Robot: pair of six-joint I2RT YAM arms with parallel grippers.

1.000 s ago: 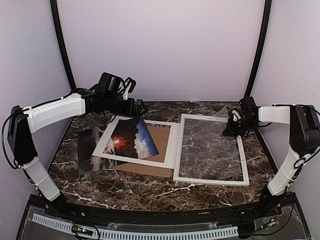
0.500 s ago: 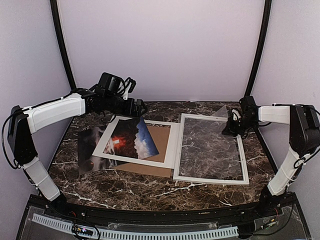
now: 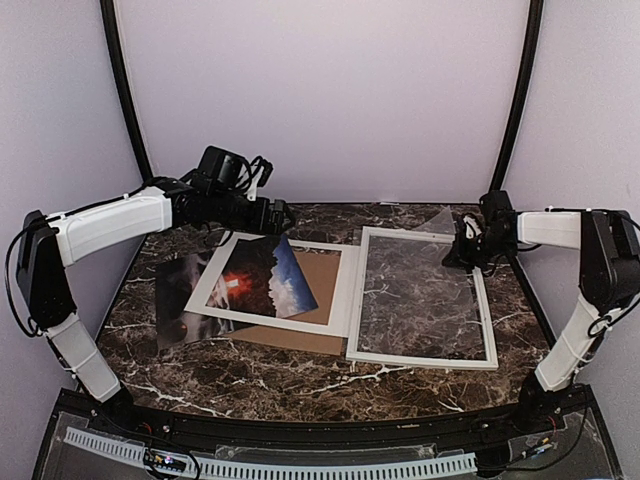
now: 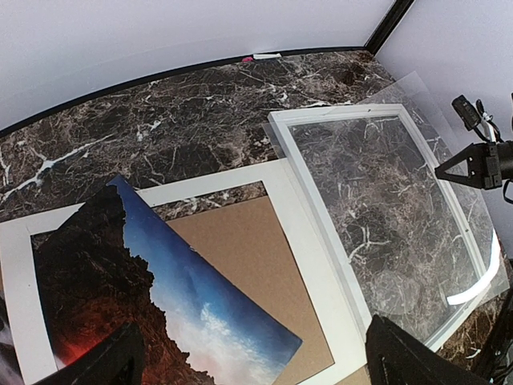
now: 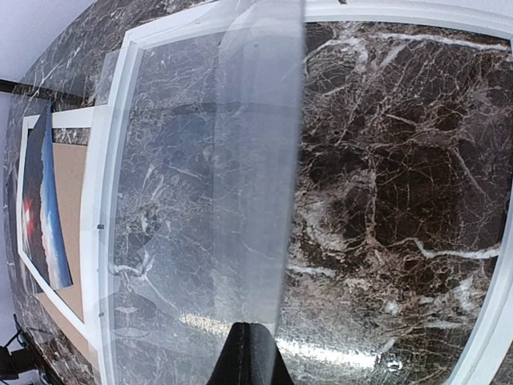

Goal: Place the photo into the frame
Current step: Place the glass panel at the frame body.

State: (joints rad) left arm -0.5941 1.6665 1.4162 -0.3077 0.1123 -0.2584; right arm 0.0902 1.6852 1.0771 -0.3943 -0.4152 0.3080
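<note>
A: Layout, overhead view?

B: The photo (image 3: 262,280) lies skewed on the white mat (image 3: 268,320), left of centre, with a brown board (image 3: 322,290) under the mat. The frame (image 3: 421,359) lies flat on the worktop (image 3: 300,385), right of centre, just beside the mat.

A: Pincers?

B: The left pincer (image 3: 280,215) is spread wide and holds nothing. It hangs above the photo's upper corner. The right pincer (image 3: 460,252) is clamped on the clear sheet (image 5: 240,160) at the frame's upper right. The sheet bows upward, and its far part lies over the frame.

A: Step in hand?

B: Judged: clearing the sheet so the photo can go in. Raise it fully before moving it sideways, or the trailing edge may drag the frame. Park it off to the right. The left pincer should then take the photo by one corner, coming in shallow, without nipping the mat beneath. The print is glossy, so probably slippery.
</note>
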